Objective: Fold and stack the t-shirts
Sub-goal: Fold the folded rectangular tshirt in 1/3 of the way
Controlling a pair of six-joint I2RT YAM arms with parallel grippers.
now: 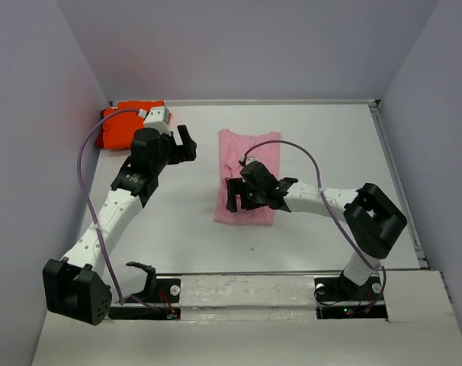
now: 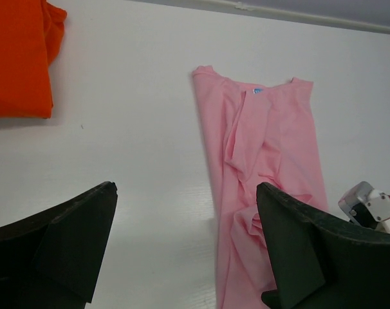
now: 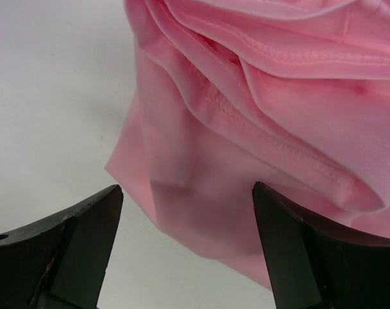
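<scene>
Pink t-shirt [image 3: 259, 129] lay bunched in soft folds, stitched hems showing, its rounded lower edge resting on the white table [image 3: 47, 96], right gripper [image 3: 187, 187] low over that edge, dark fingers [image 3: 85, 238] spread wide, gripping nothing
</scene>
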